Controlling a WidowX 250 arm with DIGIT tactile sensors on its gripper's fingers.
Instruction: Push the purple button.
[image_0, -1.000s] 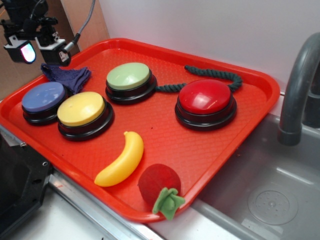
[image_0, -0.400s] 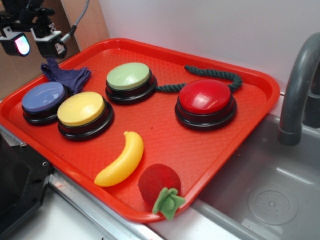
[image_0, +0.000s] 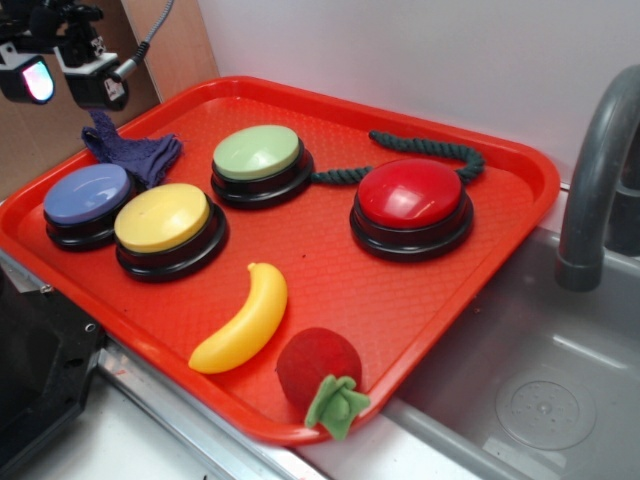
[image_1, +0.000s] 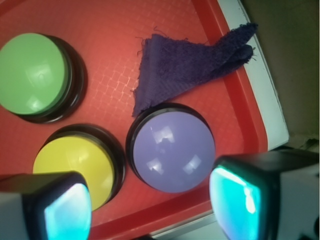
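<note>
Red tray (image_0: 500, 215) on the counter beside a sink (image_0: 540, 400): your gripper (image_0: 58, 78) hangs above the tray's far-left corner, fingers spread wide with nothing between them. In the wrist view, the two glowing pads (image_1: 235, 202) frame the purple button (image_1: 171, 151), which sits below them untouched. That button (image_0: 87, 193) rests at the tray's left edge, just beside the yellow button (image_0: 162, 217) and with a corner of the dark purple rag (image_0: 135, 152) touching its rim. You can see the green button (image_0: 257, 152) further back, and the red button (image_0: 411, 193) to the right with a dark rope (image_0: 425, 150) curling behind it. A toy banana (image_0: 243, 318) and a red felt strawberry (image_0: 320, 372) lie near the front edge.
</note>
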